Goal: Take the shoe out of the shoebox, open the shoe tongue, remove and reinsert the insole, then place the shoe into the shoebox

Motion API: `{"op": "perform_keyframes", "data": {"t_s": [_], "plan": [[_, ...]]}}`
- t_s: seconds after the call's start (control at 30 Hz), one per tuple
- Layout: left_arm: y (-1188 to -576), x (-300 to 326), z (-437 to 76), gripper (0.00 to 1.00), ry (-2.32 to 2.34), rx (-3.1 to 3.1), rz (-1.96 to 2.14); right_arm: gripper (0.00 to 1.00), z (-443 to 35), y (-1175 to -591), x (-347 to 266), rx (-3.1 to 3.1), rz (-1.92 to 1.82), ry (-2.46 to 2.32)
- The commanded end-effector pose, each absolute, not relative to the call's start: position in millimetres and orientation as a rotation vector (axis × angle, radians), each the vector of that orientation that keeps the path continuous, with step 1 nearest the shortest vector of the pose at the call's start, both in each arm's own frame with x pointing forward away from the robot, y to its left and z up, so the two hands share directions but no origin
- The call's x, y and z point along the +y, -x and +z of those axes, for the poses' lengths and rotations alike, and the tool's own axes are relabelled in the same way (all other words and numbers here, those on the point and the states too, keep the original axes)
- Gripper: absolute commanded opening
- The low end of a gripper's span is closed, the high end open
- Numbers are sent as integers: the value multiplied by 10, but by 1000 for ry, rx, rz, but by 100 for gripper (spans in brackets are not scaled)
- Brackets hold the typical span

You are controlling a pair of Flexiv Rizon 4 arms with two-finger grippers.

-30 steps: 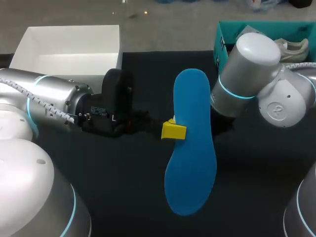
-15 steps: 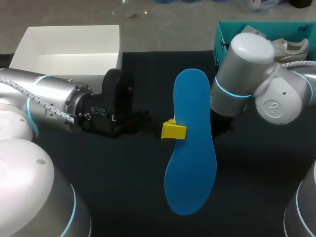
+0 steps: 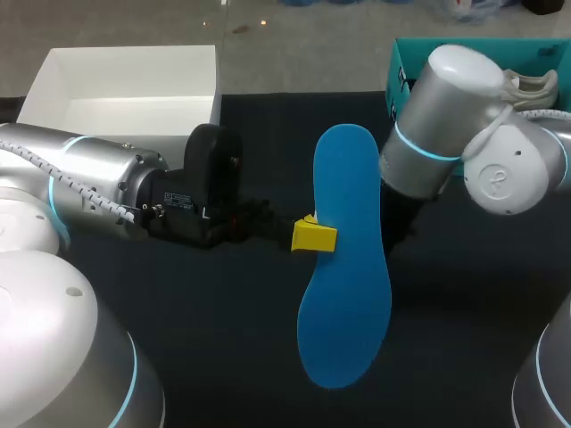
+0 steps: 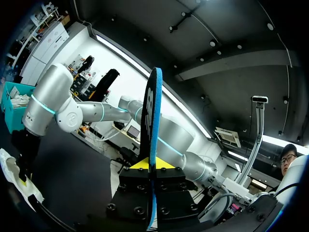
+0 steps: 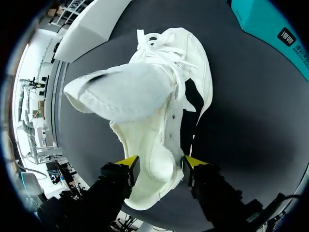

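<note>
Roughly midway through, judging by the layout: white fabric lace-up shoe (image 5: 161, 130) out of the teal cardboard shoebox (image 3: 400, 62) and lying on the black matte table (image 3: 223, 312), padded tongue (image 5: 120, 92) folded open, smooth bright-blue insole (image 3: 346, 267) already out. Left to do: reinserting the insole, then boxing the shoe. Left gripper (image 3: 312, 234) clamped on the thin, flat insole, held blue side up above the table. Right gripper (image 5: 159, 164) closed around the shoe's soft heel, a yellow tip on each side.

Black table (image 3: 223, 357), white shoe (image 5: 149, 145) — seemingly resting
</note>
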State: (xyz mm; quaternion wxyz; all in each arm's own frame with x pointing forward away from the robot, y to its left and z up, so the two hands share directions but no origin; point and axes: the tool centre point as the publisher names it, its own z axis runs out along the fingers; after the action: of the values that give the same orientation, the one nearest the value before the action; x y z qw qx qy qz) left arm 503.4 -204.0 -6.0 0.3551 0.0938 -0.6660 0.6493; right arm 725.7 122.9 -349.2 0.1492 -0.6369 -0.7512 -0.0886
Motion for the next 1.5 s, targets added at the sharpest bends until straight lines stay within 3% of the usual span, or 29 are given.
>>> {"op": "perform_keyframes", "data": {"t_s": [0.03, 0.57, 0.9, 1.13, 1.37, 1.5], "plan": [[-5036, -2050, -65, 0, -241, -1720, 1678, 100, -3128, -7091, 937, -2062, -444, 1741], [-5036, -2050, -65, 0, -241, -1720, 1678, 100, -2941, -7126, 882, -1893, -529, 1722], [-5282, -1957, -193, 0, -193, -1904, 1766, 100, -2266, -7283, 491, -1495, -856, 1544], [-5794, -1876, -248, 0, 71, -2122, 1919, 100, -1926, -7155, 427, -1394, -924, 1489], [-6094, -1911, -402, 0, 661, -2643, 1665, 100, -1680, -7061, 415, -1319, -966, 1419], [-6078, -1939, -413, 0, 697, -2667, 1681, 100, -1631, -7052, 405, -1322, -987, 1422]]}}
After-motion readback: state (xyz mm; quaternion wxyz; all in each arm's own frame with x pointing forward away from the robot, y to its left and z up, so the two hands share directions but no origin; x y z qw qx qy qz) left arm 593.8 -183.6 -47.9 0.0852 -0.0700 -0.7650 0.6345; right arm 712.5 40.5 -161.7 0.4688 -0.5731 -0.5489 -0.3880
